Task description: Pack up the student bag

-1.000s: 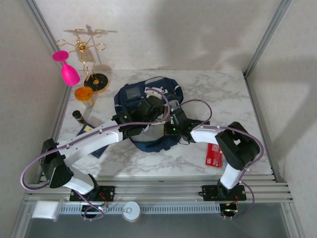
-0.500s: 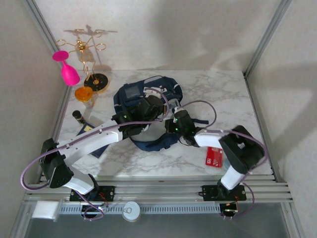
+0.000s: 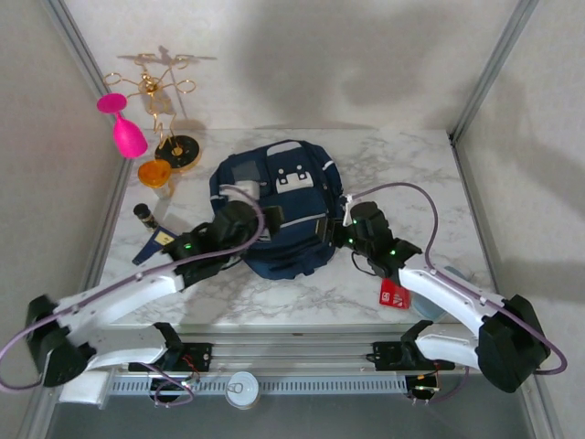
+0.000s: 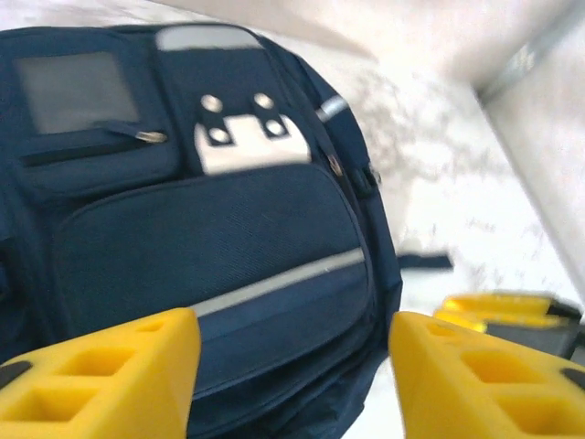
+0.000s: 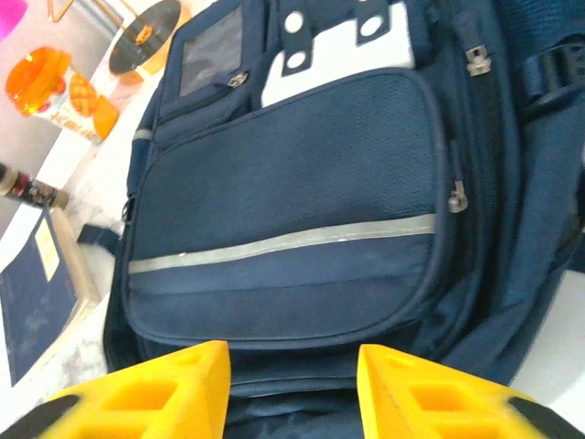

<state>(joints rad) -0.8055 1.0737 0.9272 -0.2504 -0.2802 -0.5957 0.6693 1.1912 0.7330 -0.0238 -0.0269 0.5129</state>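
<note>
Left end effector (image 3: pixel 260 221), seen from above, is hovering at the near left side of the bag (image 3: pixel 274 197) with nothing in it. The right end effector (image 3: pixel 336 236) is hovering at the near right side, also holding nothing. The bag is lying flat on the surface (image 3: pixel 411 174) between and just beyond the two, front face up. A blue book (image 3: pixel 160 242) and a small bottle (image 3: pixel 143 212) are lying to the left of the left end effector. A red pack (image 3: pixel 395 293) is lying nearer than and to the right of the right one. All three are outside the bag.

Through the left wrist camera, the left end effector (image 4: pixel 292 370) is standing wide, its yellow fingers (image 4: pixel 101 375) well apart and gripping nothing. The bag (image 4: pixel 210 229) is lying straight ahead of it, with the front pocket looking closed.

Through the right wrist camera, the right end effector (image 5: pixel 292 389) is standing open more narrowly, with nothing between its fingers (image 5: pixel 146 393). The bag (image 5: pixel 292 210) is lying just ahead of it. The pocket seam is looking shut, and the zip pulls are resting along the side. The book (image 5: pixel 37 293) is lying to its left.

Packing is looking unfinished. The loose things are waiting outside, no opening is showing, and I cannot tell what is already inside.
</note>
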